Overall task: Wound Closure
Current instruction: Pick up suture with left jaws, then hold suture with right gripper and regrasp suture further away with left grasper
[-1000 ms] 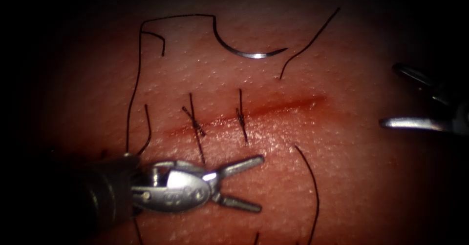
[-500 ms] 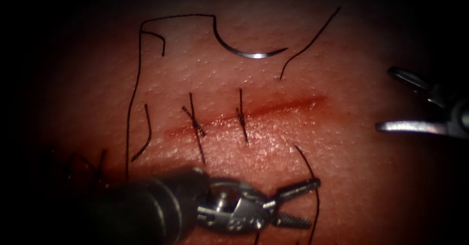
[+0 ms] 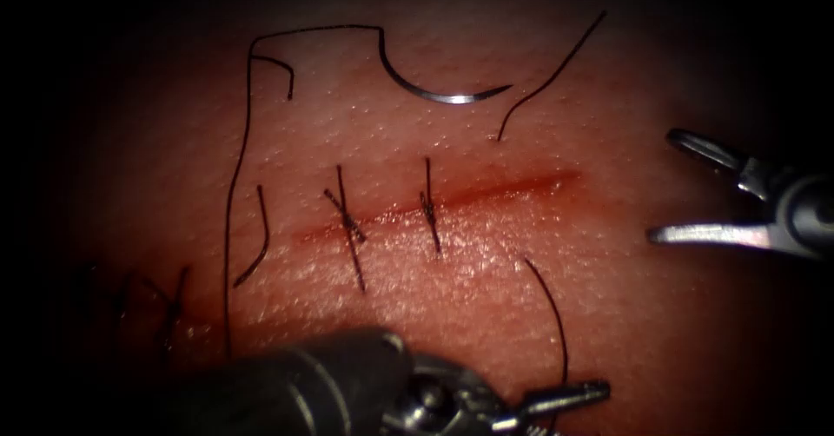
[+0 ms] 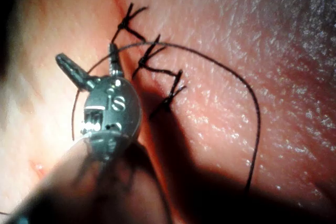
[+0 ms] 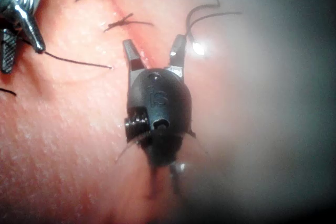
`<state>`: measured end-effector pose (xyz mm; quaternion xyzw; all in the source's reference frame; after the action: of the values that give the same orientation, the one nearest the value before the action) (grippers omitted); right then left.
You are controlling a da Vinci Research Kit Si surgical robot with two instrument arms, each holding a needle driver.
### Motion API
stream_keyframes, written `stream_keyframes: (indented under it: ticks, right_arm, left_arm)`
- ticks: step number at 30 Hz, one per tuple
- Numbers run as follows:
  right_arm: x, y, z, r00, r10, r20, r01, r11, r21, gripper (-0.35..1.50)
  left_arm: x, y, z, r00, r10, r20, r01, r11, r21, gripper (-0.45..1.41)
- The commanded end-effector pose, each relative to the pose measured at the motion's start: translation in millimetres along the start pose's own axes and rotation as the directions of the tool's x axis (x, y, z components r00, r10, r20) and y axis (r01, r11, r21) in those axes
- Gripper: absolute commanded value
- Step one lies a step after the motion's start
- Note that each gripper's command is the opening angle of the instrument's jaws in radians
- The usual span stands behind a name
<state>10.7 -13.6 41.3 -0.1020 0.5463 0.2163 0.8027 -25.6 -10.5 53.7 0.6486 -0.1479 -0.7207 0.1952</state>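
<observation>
My left pincer point(image 3: 565, 401) is at the near edge of the tissue point(image 3: 452, 280), on the near side of the cut point(image 3: 452, 201), and its jaws stand apart with nothing between them; in the left wrist view the same pincer point(image 4: 89, 66) is spread wide, and a strand of thread point(image 4: 210, 61) passes just beside one jaw, but I do not grip it. My right pincer point(image 3: 669, 188) waits at the right, well apart from the right end of the cut, also wide open and empty, and the right wrist view shows it point(image 5: 155, 51) the same way. The needle point(image 3: 443, 93) lies free on the tissue on the far side of the cut, not in the tissue, with its thread point(image 3: 243, 141) running left and then down toward the near side. Two stitches point(image 3: 347, 223) cross the cut, and loose cut ends of thread point(image 3: 547, 314) lie around.
</observation>
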Motion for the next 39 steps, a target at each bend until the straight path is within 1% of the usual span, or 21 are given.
stream_keyframes:
  ticks: [1, 4, 6, 7, 8, 10, 12, 15, 19, 21, 25, 27, 30, 34, 39]
  right_arm:
    - [-0.1, 0.0, 0.9, 1.000, -0.002, -0.003, 0.002, 1.000, 0.000, 1.48]
    - [-0.1, 0.0, 0.9, 1.000, -0.002, -0.003, 0.002, 1.000, 0.000, 1.48]
    - [-0.1, -0.1, 0.9, 1.000, -0.002, -0.001, 0.002, 1.000, 0.002, 1.48]
    - [-0.1, -0.1, 0.9, 1.000, -0.002, -0.001, 0.002, 1.000, 0.002, 1.48]
    - [-0.1, -0.1, 0.9, 1.000, -0.002, -0.001, 0.002, 1.000, 0.002, 1.48]
    - [-0.2, -0.2, 0.9, 1.000, -0.003, 0.000, 0.003, 1.000, 0.008, 1.48]
    - [-0.3, -0.8, 0.8, 0.999, -0.027, 0.022, 0.026, 0.999, 0.045, 1.48]
    - [-0.5, -1.8, 0.8, 0.992, -0.105, 0.067, 0.098, 0.989, 0.108, 1.48]
    - [-0.8, -3.7, 1.6, 0.974, -0.205, 0.096, 0.185, 0.966, 0.180, 1.48]
    - [-0.8, -4.9, 2.2, 0.958, -0.270, 0.099, 0.246, 0.948, 0.204, 1.46]
    - [-0.6, -6.5, 2.9, 0.935, -0.337, 0.106, 0.302, 0.918, 0.255, 1.40]
    - [-0.4, -7.0, 3.2, 0.921, -0.376, 0.097, 0.340, 0.902, 0.267, 1.43]
    - [-0.1, -7.6, 3.4, 0.914, -0.397, 0.084, 0.362, 0.890, 0.276, 1.45]
    - [0.1, -8.2, 3.8, 0.913, -0.399, 0.084, 0.364, 0.890, 0.275, 1.45]
    - [0.0, -9.1, 4.7, 0.913, -0.401, 0.079, 0.368, 0.889, 0.273, 1.31]
  left_arm:
    - [-0.4, -0.2, 0.3, 1.000, 0.003, -0.009, -0.003, 1.000, -0.005, 0.27]
    - [-0.1, -0.3, -0.4, 0.999, 0.010, -0.034, -0.011, 1.000, -0.013, 0.21]
    - [-0.1, -0.3, -0.6, 0.999, 0.010, -0.034, -0.011, 1.000, -0.029, 0.19]
    - [-0.1, -0.2, -0.6, 0.999, 0.009, -0.036, -0.010, 0.999, -0.039, 0.14]
    - [-0.2, -0.2, -0.6, 0.999, 0.015, -0.034, -0.016, 0.999, -0.044, -0.01]
    - [-0.3, -0.3, -0.7, 1.000, 0.018, -0.013, -0.019, 0.998, -0.066, -0.45]
    - [-0.7, -0.7, -0.9, 1.000, 0.018, 0.002, -0.018, 0.995, -0.101, -0.45]
    - [-1.0, -1.4, -1.2, 1.000, 0.011, -0.005, -0.012, 0.994, -0.109, -0.45]
    - [-1.5, -3.1, -1.7, 1.000, 0.008, 0.002, -0.008, 0.995, -0.101, -0.45]
    - [-1.7, -4.3, -2.0, 1.000, 0.002, 0.001, -0.002, 0.996, -0.085, -0.45]
    - [-2.1, -6.0, -2.5, 1.000, -0.007, 0.004, 0.007, 0.998, -0.060, -0.45]
    - [-2.3, -6.4, -2.6, 1.000, 0.000, 0.003, 0.000, 0.999, -0.053, -0.45]
    - [-2.5, -6.8, -2.6, 1.000, 0.003, 0.003, -0.003, 0.999, -0.051, -0.45]
    - [-2.5, -6.9, -2.5, 1.000, 0.007, 0.004, -0.007, 0.999, -0.050, -0.45]
    - [-2.5, -6.8, -2.4, 1.000, 0.008, 0.006, -0.008, 0.999, -0.050, -0.45]
